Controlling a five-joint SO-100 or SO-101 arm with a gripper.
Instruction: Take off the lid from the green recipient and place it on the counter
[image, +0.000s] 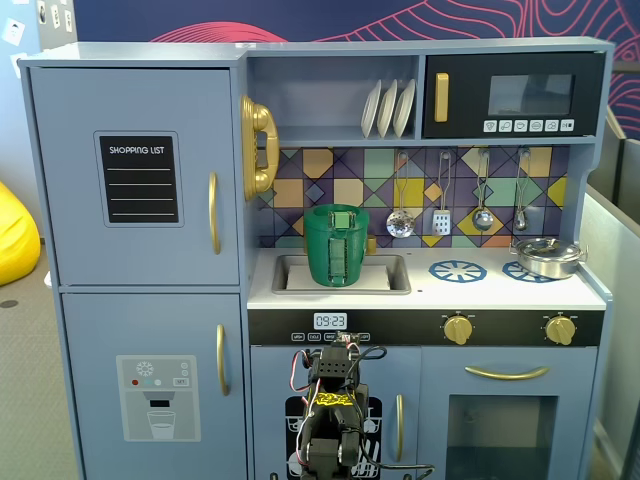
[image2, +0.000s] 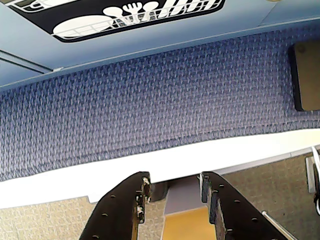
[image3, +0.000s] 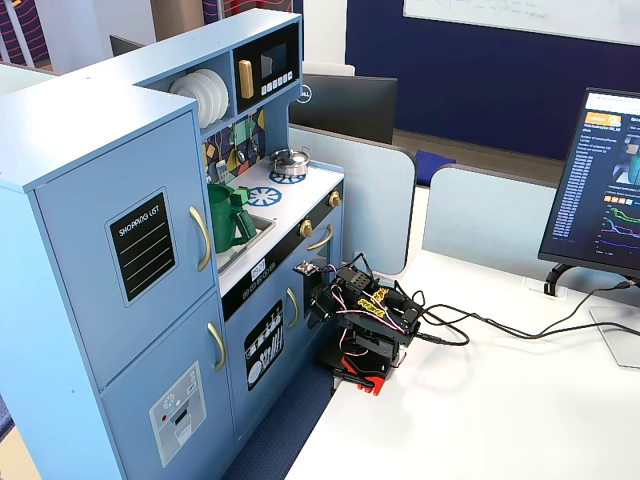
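Note:
The green recipient (image: 343, 250) stands in the sink recess of the white counter (image: 490, 291), with the green lid (image: 343, 211) on its rim. Both fixed views show it; in the other one the recipient (image3: 228, 220) sits left of the burners on the counter (image3: 310, 186). My arm (image: 335, 400) is folded low in front of the kitchen's lower doors, well below the counter and far from the pot. In the wrist view my gripper (image2: 174, 181) is open and empty, looking down at blue carpet and a white table edge. The pot is not in the wrist view.
A silver pan (image: 547, 256) sits on the right burner. Utensils hang on the back wall above the counter. Gold door handles stick out near the arm. A monitor (image3: 600, 180) and cables (image3: 480, 325) lie on the white table beside the arm.

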